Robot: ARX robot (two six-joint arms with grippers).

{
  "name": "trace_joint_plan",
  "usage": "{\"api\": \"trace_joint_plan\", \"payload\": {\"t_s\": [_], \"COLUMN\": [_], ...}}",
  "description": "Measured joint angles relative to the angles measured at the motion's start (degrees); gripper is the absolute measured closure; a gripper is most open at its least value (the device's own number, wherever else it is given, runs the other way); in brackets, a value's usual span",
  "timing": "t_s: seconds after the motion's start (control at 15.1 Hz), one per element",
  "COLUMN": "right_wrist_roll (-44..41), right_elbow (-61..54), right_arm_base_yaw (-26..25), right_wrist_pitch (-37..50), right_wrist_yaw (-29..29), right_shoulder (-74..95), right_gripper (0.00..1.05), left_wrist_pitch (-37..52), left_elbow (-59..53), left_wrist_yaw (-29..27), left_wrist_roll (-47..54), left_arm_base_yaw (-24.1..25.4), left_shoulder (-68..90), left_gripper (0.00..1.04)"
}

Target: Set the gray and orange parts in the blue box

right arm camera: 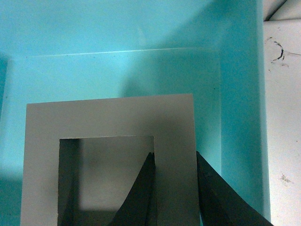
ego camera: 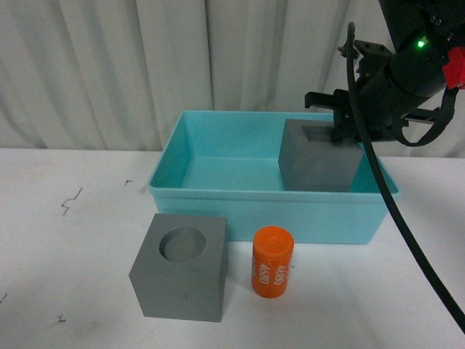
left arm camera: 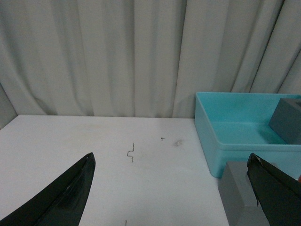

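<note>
1. The gray cube with square recess is inside the blue box, at its right side. Floor contact is hidden.
2. The right claw pinches its wall, one finger in the recess. Lower it fully, then release straight.
3. The round-recess cube and orange cylinder wait on the worktop; the left claw is spread — empty.

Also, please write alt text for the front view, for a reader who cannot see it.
The jaws of the right arm hold a matte gray cube with a square recess inside a turquoise plastic tray. In front of the tray, on the white table, stand a gray cube with a round recess and an orange cylinder.
</note>
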Motion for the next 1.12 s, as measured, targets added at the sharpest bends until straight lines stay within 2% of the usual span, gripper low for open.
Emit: {"api": "trace_joint_plan", "payload": {"t_s": [0.6,0.66,0.73,0.79,0.93,0.99,1.06,1.12], "right_wrist_roll": [-0.02,-0.02,-0.02,-0.02,0.02,0.09,0.42,0.57], "right_elbow": [-0.94,-0.94,-0.94,-0.94,-0.94,-0.94,-0.94,-0.92], "right_arm_base_yaw": [0.0,0.0,0.0,0.0,-0.07,-0.13,-0.13,-0.17], "right_wrist_pitch": [0.42,0.39,0.44,0.42,0.39,0.39,0.37,0.46], "right_wrist_yaw": [0.9,0.9,0.9,0.87,0.85,0.85,0.52,0.33], "right_shoulder": [0.57,0.57,0.55,0.52,0.52,0.26,-0.17,-0.79], "right_gripper": [0.86,0.78,0.63,0.54,0.29,0.13,0.04,0.07], "left_wrist_pitch": [0.0,0.0,0.0,0.0,0.0,0.0,0.0,0.0], "left_elbow": [0.0,0.0,0.0,0.0,0.0,0.0,0.0,0.0], "left_wrist_yaw": [0.0,0.0,0.0,0.0,0.0,0.0,0.0,0.0], "left_wrist_roll": [0.0,0.02,0.0,0.02,0.0,0.0,0.0,0.02], "left_arm_base_yaw": [0.0,0.0,0.0,0.0,0.0,0.0,0.0,0.0], "left_shoulder": [0.0,0.0,0.0,0.0,0.0,0.0,0.0,0.0], "left_gripper": [0.07,0.07,0.07,0.07,0.07,0.07,0.07,0.07]}}
